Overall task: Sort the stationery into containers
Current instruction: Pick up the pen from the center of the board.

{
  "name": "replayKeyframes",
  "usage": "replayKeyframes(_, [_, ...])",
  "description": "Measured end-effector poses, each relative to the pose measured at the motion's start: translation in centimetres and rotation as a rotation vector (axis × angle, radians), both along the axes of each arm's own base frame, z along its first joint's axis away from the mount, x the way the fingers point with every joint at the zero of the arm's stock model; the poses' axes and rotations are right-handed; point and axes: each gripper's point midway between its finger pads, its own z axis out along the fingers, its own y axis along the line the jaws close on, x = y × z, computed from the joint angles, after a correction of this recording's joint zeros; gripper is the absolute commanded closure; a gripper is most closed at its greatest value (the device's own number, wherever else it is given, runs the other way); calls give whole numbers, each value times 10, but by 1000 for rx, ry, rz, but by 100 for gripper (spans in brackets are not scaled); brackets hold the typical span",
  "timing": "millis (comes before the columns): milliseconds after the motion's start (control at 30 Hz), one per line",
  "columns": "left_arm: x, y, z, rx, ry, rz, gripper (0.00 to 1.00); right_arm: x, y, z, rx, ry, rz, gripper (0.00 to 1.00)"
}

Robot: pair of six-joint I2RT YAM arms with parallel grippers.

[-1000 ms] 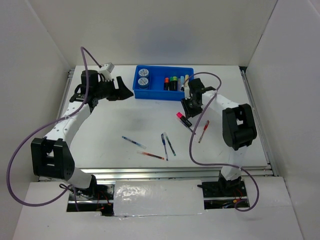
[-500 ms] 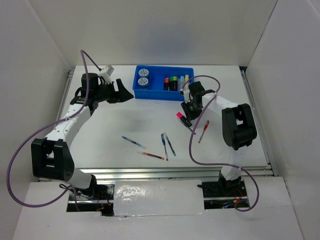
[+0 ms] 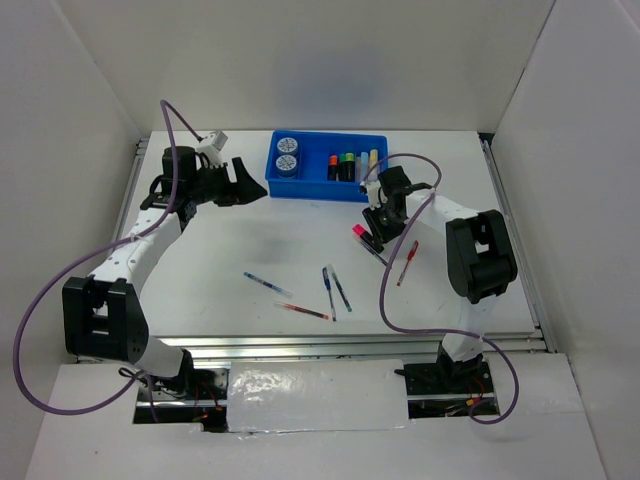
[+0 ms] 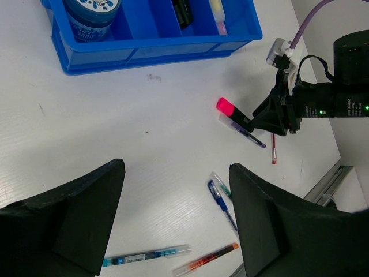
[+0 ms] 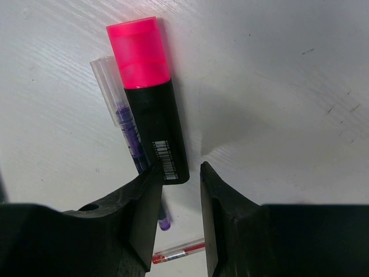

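Note:
A pink highlighter [image 5: 147, 104] with a black body lies on the white table, a purple pen [image 5: 124, 127] along its left side. My right gripper [image 5: 177, 168] is down at its black tail end. The jaws straddle that end, the left finger at its edge, a gap left on the right. In the top view this is in front of the blue tray [image 3: 320, 190], which holds two round jars [image 3: 287, 152] and several markers [image 3: 350, 165]. My left gripper [image 4: 176, 219] hangs wide open and empty above the table, left of the tray.
Loose pens lie on the table: a red one [image 3: 407, 262] beside the right arm, a blue and a green one in the middle, another blue [image 3: 267, 284] and a red-orange one [image 3: 302, 311] nearer the front. White walls enclose the table on three sides.
My right gripper has come down a little onto the highlighter's tail and its jaws have narrowed. The left arm has barely shifted.

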Motion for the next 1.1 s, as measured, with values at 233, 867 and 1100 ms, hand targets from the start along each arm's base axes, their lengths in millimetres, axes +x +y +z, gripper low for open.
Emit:
replayKeyframes(233, [0,0,0,-1,-1,-1,15,0,1,0,-11,-5,22,60])
replayKeyframes(867, [1,2,0,-8,5,10,16,-1,6,2,17,2,39,59])
replayKeyframes(1100, [1,2,1,-12,9,13,16,4,5,3,5,-3,44,61])
